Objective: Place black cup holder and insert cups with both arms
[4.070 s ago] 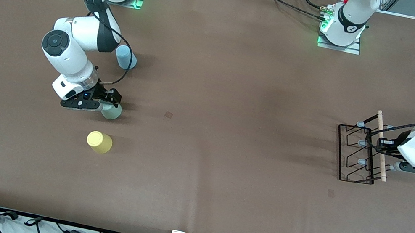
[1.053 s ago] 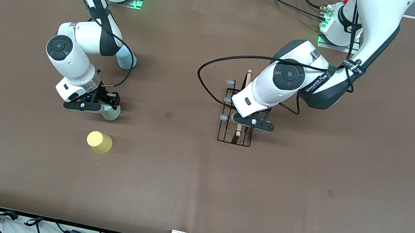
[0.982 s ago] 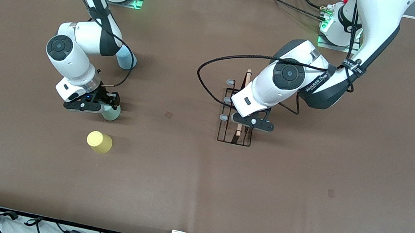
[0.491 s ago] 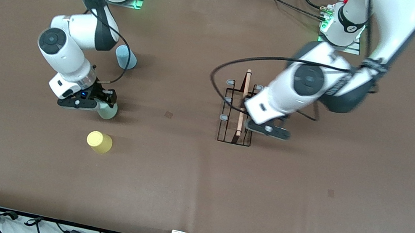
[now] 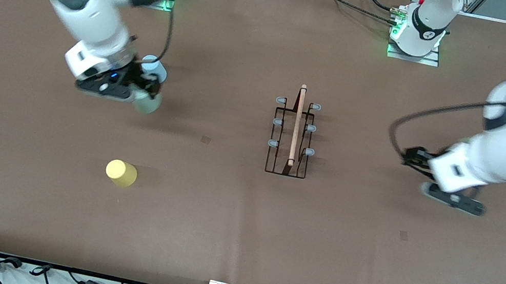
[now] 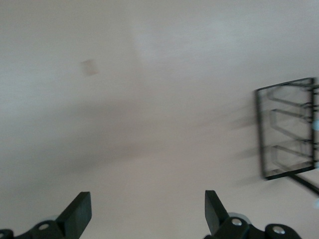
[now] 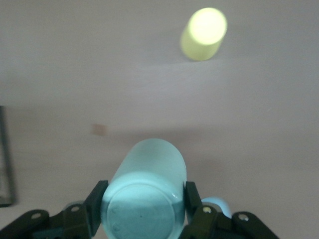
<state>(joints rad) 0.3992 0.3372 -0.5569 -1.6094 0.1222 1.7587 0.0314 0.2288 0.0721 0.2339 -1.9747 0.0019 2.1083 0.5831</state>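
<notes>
The black cup holder (image 5: pixel 292 136) stands upright in the middle of the table, its wooden rod on top and no cups on its pegs. It also shows in the left wrist view (image 6: pixel 286 130). My right gripper (image 5: pixel 145 89) is shut on the pale green cup (image 5: pixel 147 103) and holds it above the table, over the spot beside the light blue cup (image 5: pixel 152 65). In the right wrist view the green cup (image 7: pixel 144 191) sits between the fingers (image 7: pixel 95 199). The yellow cup (image 5: pixel 121 173) stands alone nearer the front camera and shows in the right wrist view (image 7: pixel 203 32). My left gripper (image 5: pixel 414 156) is open and empty over bare table toward the left arm's end, also in its own view (image 6: pixel 147 214).
The brown table mat (image 5: pixel 238 223) spreads wide around the holder. Both arm bases stand at the edge farthest from the front camera. Cables lie along the edge nearest to it.
My left gripper has let go of the cup holder in the middle and swung away toward the left arm's end. My right gripper has lifted the green cup off the table.
</notes>
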